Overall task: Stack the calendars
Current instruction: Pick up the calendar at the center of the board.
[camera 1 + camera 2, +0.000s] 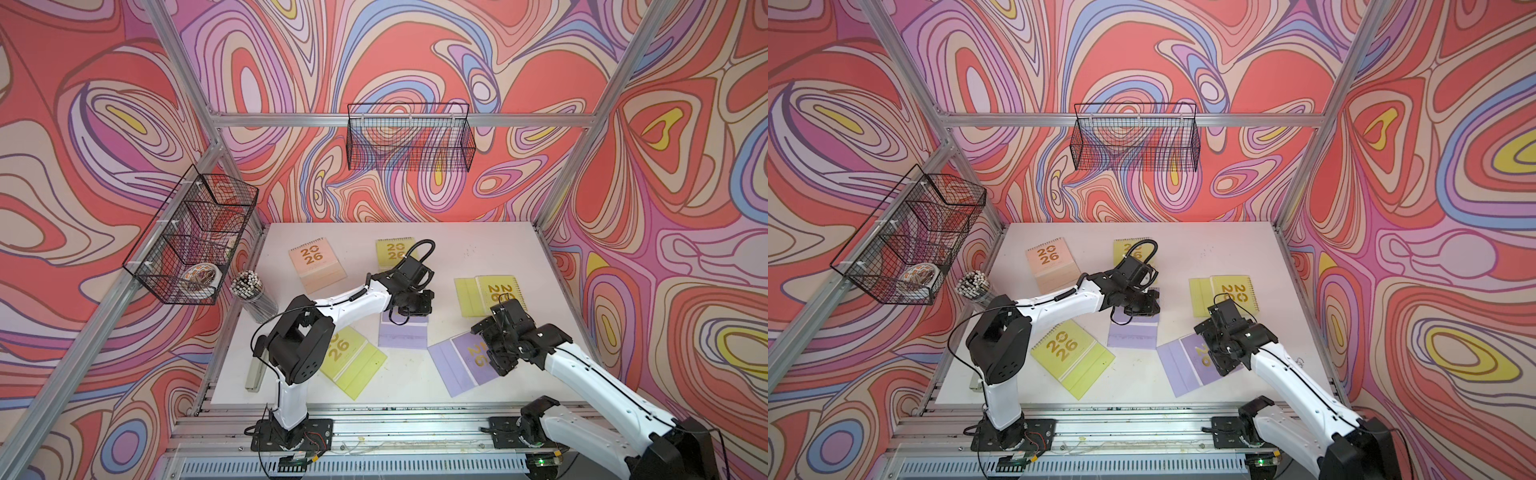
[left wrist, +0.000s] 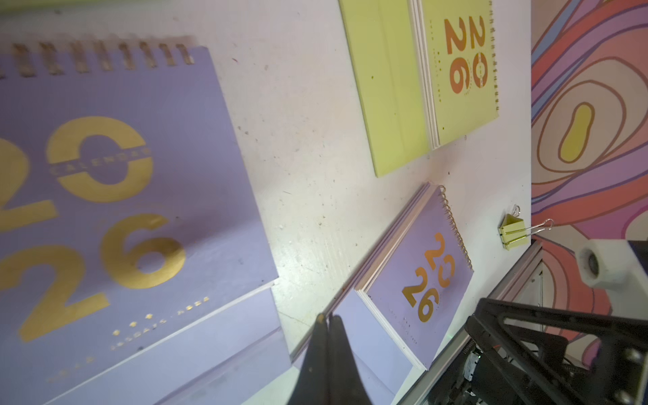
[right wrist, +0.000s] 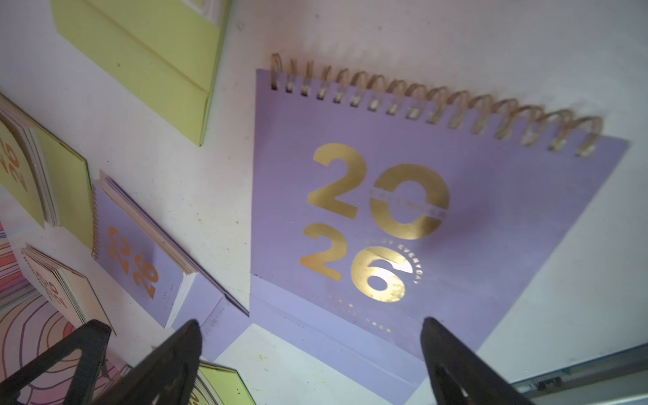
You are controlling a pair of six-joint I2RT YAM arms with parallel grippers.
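Six flat calendars lie apart on the white table: a peach pink one and a lime one at the back, a lime one at the right, a lime one at the front left, and two lavender ones. My left gripper hangs shut and empty over the middle lavender calendar; its fingertips are pressed together. My right gripper stands open just above the right lavender calendar, straddling its lower flap without holding it.
A grey stapler lies at the table's left edge, behind the left arm. A cup of pencils stands near it. Wire baskets hang on the left wall and the back wall. A yellow binder clip lies by the right wall.
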